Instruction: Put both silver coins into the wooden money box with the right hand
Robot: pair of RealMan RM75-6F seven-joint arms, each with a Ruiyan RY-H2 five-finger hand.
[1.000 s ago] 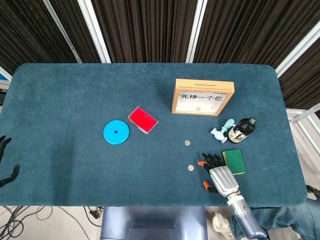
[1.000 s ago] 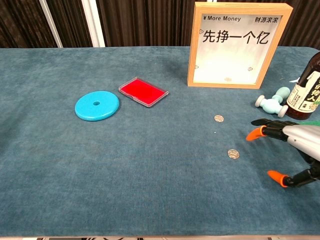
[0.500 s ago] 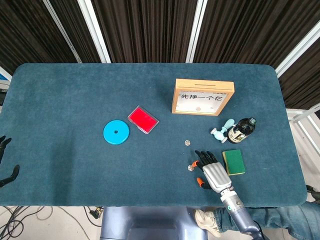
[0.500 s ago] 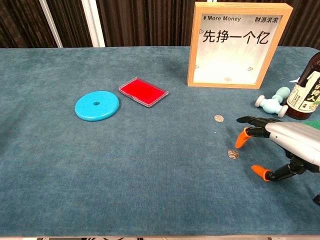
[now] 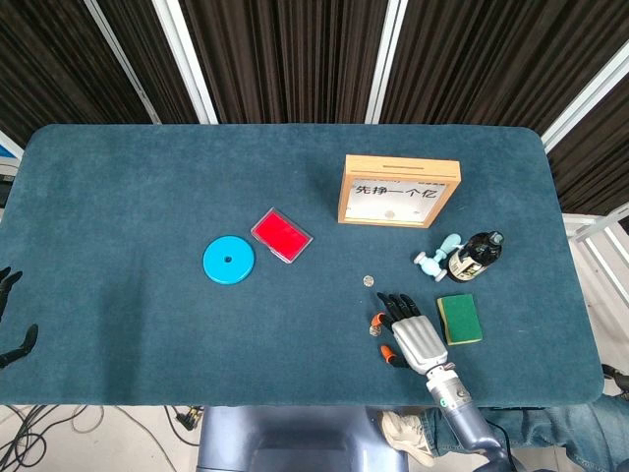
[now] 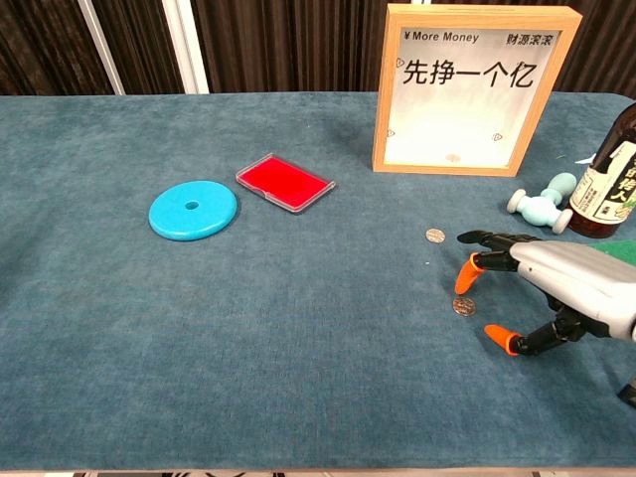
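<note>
The right hand (image 6: 542, 288) has slid left along the table's (image 5: 118, 216) near edge; its spread, empty fingers now arch over the near coin (image 6: 462, 306), which lies flat on the cloth. The far coin (image 6: 434, 236) sits just beyond. The wooden money box (image 6: 473, 87) stands upright toward the far edge.

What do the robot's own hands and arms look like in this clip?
The right hand has a smooth silver-grey shell over its back, black segmented fingers and bright orange tips on some. Its forearm is a grey tube with a metallic wrist ring. The left hand shows only as black fingers at the picture's edge.
</note>
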